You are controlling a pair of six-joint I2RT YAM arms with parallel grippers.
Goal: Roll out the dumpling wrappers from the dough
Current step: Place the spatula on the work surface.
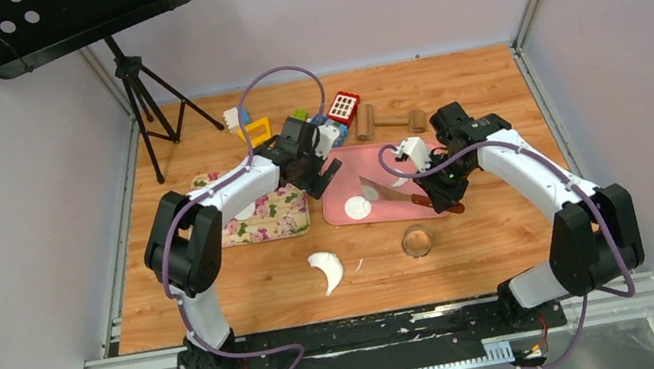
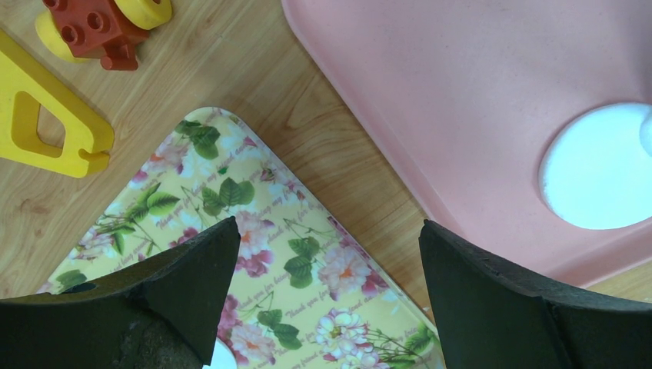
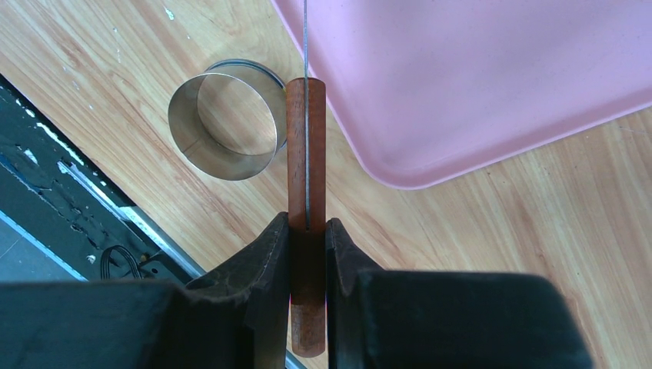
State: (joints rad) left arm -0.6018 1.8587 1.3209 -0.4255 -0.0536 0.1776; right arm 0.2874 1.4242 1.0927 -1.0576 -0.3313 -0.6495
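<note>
**A:** What lies nearest the arms' bases?

**B:** On the wooden table [image 1: 251,294], a white crescent of dough [image 1: 326,269] lies left of centre. To its right, well apart, a metal ring [image 1: 417,242] stands on its edge rim, open side up.

**A:** And beyond those?

**B:** A pink board [image 1: 345,191] lies flat in the middle of the table. One round white dumpling wrapper [image 1: 357,206] rests on it near its front left corner.

**A:** What is the right gripper doing?

**B:** The right gripper [image 1: 434,194] hangs over the board's near right edge. Its fingers are closed tight on a reddish wooden handle [image 3: 306,154]. The handle carries a thin blade [image 1: 383,190] that reaches over the pink board. In the wrist view the ring sits just beside the handle.

**A:** And the left?

**B:** The left gripper [image 1: 326,172] hovers at the gap between the pink board and a floral tray [image 1: 273,219] to its left. Its fingers [image 2: 192,292] are spread wide and hold nothing.

**A:** Farthest back?

**B:** Coloured toy blocks [image 1: 345,105] cluster behind the board.
</note>
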